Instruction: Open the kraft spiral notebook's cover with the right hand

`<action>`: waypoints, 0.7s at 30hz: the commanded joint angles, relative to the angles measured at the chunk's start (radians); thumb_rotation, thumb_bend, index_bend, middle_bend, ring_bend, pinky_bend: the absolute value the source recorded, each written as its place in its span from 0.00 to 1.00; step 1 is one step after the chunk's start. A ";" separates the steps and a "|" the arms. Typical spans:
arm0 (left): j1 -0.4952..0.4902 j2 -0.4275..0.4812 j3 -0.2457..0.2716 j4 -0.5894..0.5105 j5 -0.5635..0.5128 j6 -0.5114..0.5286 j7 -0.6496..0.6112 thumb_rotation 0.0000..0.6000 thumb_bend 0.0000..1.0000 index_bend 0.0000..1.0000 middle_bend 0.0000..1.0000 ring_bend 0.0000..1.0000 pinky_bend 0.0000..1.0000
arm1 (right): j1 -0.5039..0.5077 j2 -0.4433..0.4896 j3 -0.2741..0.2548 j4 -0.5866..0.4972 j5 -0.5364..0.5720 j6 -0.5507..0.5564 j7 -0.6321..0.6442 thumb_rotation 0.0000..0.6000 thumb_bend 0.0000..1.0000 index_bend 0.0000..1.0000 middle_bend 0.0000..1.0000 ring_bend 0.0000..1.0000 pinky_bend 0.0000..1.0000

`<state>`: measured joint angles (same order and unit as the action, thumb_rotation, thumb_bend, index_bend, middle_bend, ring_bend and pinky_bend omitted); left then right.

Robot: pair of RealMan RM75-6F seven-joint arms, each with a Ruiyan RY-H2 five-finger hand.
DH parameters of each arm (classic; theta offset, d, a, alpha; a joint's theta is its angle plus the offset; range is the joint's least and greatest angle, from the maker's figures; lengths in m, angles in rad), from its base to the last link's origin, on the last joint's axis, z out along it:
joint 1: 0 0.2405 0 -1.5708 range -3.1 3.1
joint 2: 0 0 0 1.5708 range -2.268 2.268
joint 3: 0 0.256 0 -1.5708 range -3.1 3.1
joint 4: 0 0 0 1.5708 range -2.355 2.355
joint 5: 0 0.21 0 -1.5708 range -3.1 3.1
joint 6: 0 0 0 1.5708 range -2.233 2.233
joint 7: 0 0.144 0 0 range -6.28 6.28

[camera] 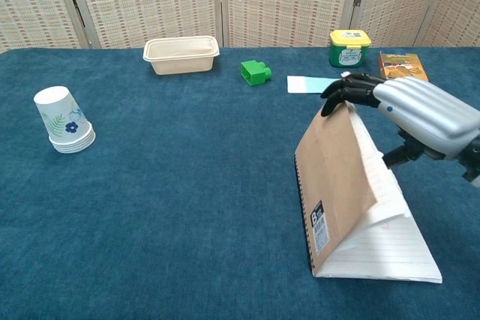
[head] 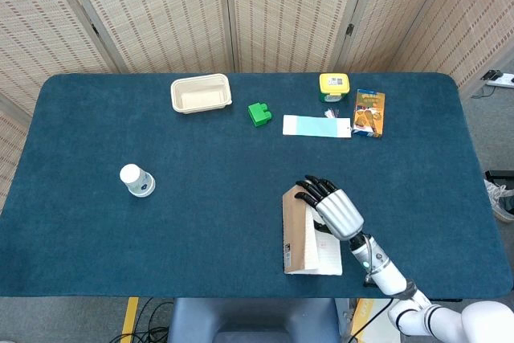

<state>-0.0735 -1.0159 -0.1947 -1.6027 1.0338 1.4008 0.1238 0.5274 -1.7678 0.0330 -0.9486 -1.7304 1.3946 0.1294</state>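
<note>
Directly under and to the left of the right hand (camera: 420, 114), the kraft-brown spiral-bound notebook (camera: 337, 185) lies at the near edge of the dark blue felt-covered table (head: 201, 190), with its cover swung up to stand roughly upright on the wire spine along its left side. The hand's dark fingertips (camera: 341, 95) curl over the cover's top free edge, with the thumb apparently behind it; whether this is a true pinch or only a hooked lift I cannot tell. My judgement is that the cover is at its tipping point: if the fingers slip off now, it could drop back shut, and a couple of ruled white pages seem to be riding up behind it, so they may flip over with it. Pushing sideways too hard could also slide the whole light notebook leftward across the felt instead of hinging it. The cover looks like thin, stiff card, plain brown with a small black-and-white label near its lower end. Further ahead of the hand lie a pale blue paper strip (head: 316, 126), an orange snack box (head: 369, 112) and a yellow-lidded green jar (head: 334, 86). The left hand is not visible in either view.
</note>
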 commanded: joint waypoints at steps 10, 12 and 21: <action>0.011 0.031 -0.021 0.020 -0.024 -0.033 -0.088 1.00 0.26 0.10 0.07 0.09 0.21 | 0.162 -0.047 0.074 -0.060 0.053 -0.193 0.012 1.00 0.21 0.08 0.11 0.09 0.27; 0.015 0.035 -0.021 0.021 -0.025 -0.035 -0.098 1.00 0.26 0.10 0.07 0.09 0.21 | 0.179 -0.064 0.079 -0.050 0.063 -0.214 0.031 1.00 0.21 0.06 0.10 0.08 0.27; 0.019 0.040 -0.019 0.018 -0.014 -0.031 -0.110 1.00 0.26 0.10 0.07 0.09 0.21 | 0.198 -0.076 0.086 -0.022 0.094 -0.230 0.033 1.00 0.20 0.06 0.09 0.07 0.27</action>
<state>-0.0546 -0.9758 -0.2139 -1.5838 1.0195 1.3688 0.0134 0.7262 -1.8473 0.1178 -0.9691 -1.6390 1.1610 0.1650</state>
